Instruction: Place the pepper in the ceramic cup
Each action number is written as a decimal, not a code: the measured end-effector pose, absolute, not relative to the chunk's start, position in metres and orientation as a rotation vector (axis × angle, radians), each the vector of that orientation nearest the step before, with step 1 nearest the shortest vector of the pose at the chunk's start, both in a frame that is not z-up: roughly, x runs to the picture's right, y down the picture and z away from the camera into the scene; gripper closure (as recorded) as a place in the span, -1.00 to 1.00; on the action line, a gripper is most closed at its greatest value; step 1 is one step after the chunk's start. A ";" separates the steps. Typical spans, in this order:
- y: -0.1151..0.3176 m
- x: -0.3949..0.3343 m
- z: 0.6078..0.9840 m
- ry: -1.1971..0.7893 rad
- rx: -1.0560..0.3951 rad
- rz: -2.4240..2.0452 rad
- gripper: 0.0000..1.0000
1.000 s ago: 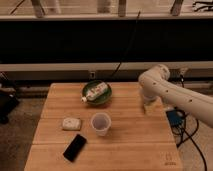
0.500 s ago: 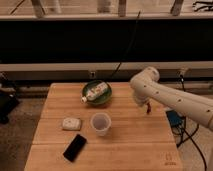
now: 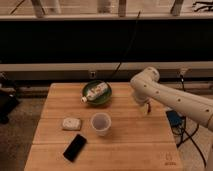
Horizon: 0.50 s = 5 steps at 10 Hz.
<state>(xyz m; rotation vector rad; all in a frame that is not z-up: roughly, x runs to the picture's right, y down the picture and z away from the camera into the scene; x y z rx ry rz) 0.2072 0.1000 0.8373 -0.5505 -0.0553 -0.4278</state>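
Observation:
The white ceramic cup (image 3: pixel 101 123) stands upright on the wooden table (image 3: pixel 130 145), near the middle and empty as far as I can see. My white arm reaches in from the right, with its bend over the table's right rear. My gripper (image 3: pixel 148 106) points down under that bend, right of and behind the cup, mostly hidden by the arm. A small dark slim shape hangs at its tip. It may be the pepper, but I cannot tell for sure. No pepper lies on the table.
A dark green bowl (image 3: pixel 101 99) holding a white bottle (image 3: pixel 95 92) with a green label sits behind the cup. A pale sponge-like block (image 3: pixel 71 123) lies left of the cup. A black phone (image 3: pixel 75 147) lies front left. A dark rail runs behind the table.
My arm has shifted slightly left, over the table's right side. The gripper is now closer to the cup. The things on the table have not moved.

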 end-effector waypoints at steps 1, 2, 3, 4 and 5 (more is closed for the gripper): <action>0.095 0.214 0.839 -0.075 -0.546 -0.478 -0.60; 0.092 0.220 0.840 -0.089 -0.541 -0.514 -0.60; 0.088 0.226 0.842 -0.102 -0.536 -0.554 -0.60; 0.084 0.233 0.844 -0.111 -0.531 -0.588 -0.60; 0.081 0.241 0.849 -0.122 -0.529 -0.622 -0.60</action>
